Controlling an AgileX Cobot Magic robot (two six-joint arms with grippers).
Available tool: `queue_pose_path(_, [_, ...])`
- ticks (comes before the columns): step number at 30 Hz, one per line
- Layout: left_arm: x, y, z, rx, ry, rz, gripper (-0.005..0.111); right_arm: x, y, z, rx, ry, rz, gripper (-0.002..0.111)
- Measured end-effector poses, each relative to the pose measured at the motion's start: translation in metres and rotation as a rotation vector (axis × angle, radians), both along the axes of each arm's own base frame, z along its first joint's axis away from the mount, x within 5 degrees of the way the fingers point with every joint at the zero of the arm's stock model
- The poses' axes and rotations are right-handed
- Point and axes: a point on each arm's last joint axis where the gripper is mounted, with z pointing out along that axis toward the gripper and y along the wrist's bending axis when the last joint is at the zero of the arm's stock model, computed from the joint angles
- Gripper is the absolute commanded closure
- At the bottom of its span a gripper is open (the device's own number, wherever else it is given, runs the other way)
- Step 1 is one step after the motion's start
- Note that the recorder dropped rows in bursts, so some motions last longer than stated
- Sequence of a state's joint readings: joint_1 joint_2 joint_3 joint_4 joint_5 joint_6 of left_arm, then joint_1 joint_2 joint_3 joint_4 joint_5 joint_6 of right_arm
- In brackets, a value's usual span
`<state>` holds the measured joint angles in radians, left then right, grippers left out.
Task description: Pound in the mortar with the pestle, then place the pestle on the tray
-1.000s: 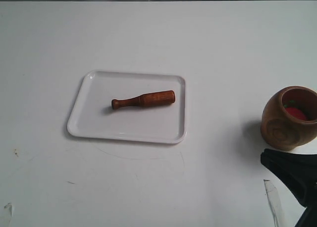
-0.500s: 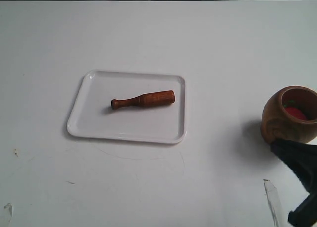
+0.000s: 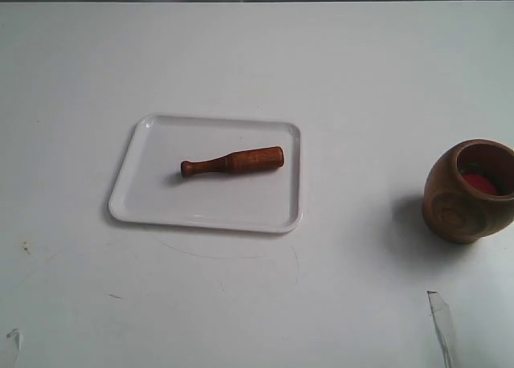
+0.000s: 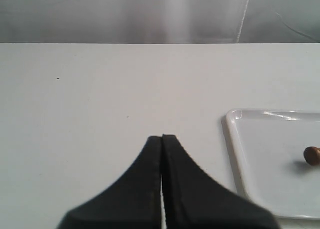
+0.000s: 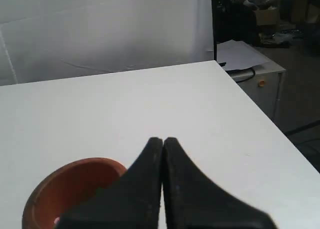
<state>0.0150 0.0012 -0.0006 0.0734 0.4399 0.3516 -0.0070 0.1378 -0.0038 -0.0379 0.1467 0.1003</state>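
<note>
As seen from wrists, left end effector (image 4: 162, 138) and right end effector (image 5: 163, 140) closed, empty | reddish-brown wooden pestle (image 3: 233, 161) flat on white plastic tray (image 3: 136, 201) | brown wooden mortar (image 3: 456, 206) upright on desk (image 3: 361, 79)

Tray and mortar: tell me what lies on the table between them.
Nothing lies there. The exterior view shows only bare white tabletop between the tray and the mortar, with the mortar's faint shadow.

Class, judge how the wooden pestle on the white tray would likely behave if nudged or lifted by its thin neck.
The pestle lies on its round side, so a sideways nudge would probably roll it, curving since it tapers. It looks like solid wood, so likely stiff. Held by the neck, the thick end may sag.
</note>
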Motion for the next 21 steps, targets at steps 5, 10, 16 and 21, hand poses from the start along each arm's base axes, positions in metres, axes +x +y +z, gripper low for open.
queue_pose_path(5, [0.000, 0.000, 0.000, 0.000, 0.000, 0.000, 0.107, -0.005, 0.004, -0.001, -0.093, 0.000, 0.086, 0.108])
queue_pose_path(10, [0.000, 0.000, 0.000, 0.000, 0.000, 0.000, 0.107, -0.011, 0.007, -0.003, -0.133, -0.010, 0.157, 0.108])
queue_pose_path(16, [0.000, 0.000, 0.000, 0.000, 0.000, 0.000, 0.107, -0.013, 0.007, -0.008, -0.129, 0.039, 0.166, 0.108])
queue_pose_path(21, [0.000, 0.000, 0.000, 0.000, 0.000, 0.000, 0.107, -0.013, 0.007, -0.009, -0.129, 0.053, 0.167, 0.108])
